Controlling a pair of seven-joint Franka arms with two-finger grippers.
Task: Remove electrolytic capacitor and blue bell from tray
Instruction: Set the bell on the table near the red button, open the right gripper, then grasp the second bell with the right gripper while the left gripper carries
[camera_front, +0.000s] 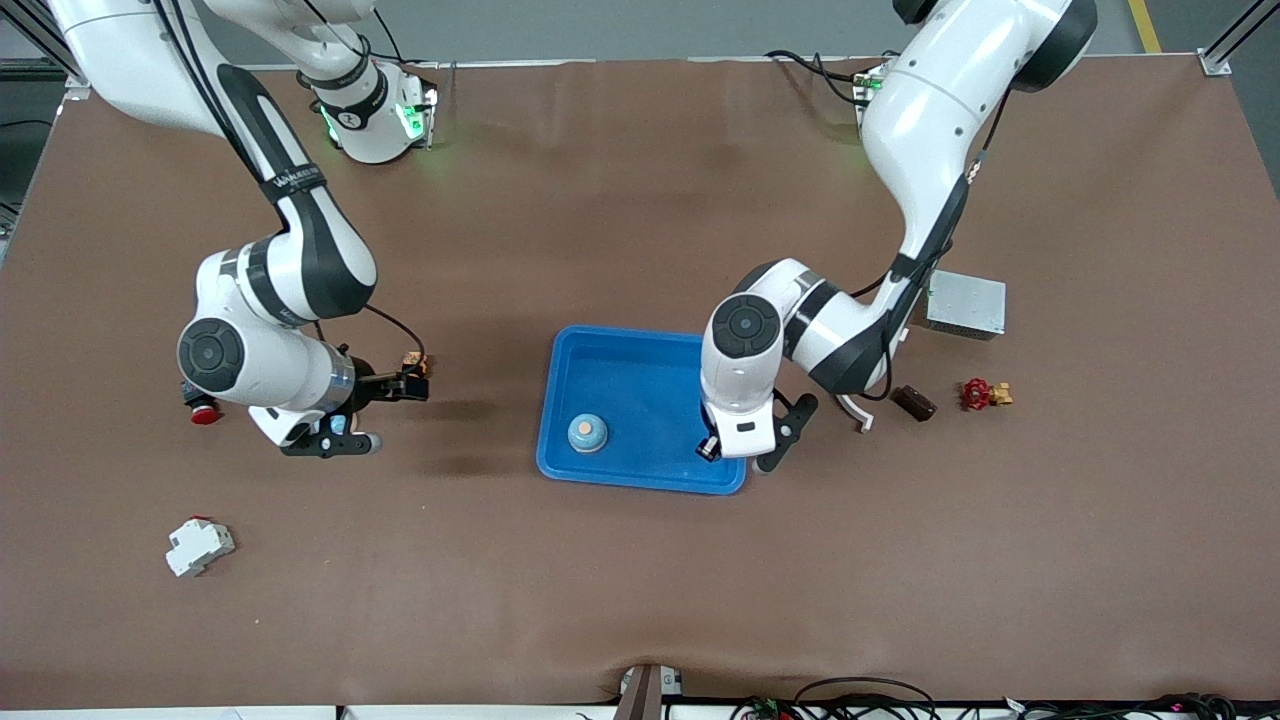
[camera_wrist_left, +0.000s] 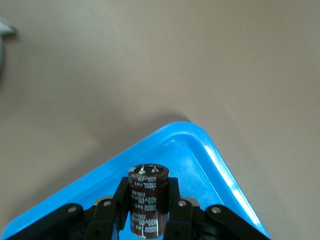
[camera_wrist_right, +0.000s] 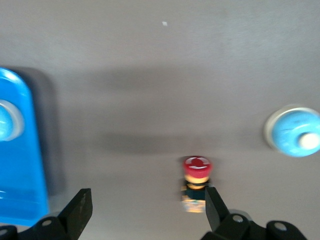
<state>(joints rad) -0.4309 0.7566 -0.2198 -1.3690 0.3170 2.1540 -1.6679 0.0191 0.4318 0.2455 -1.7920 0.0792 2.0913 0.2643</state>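
Left tool grips capacitor (printed "400V") over tray.

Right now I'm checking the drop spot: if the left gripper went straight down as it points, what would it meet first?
Probably the blue tray: the left gripper, shut on the capacitor, hangs over the tray's corner near its rim, so depth leaves it uncertain.

High front camera and both close wrist cameras share the blue tray.
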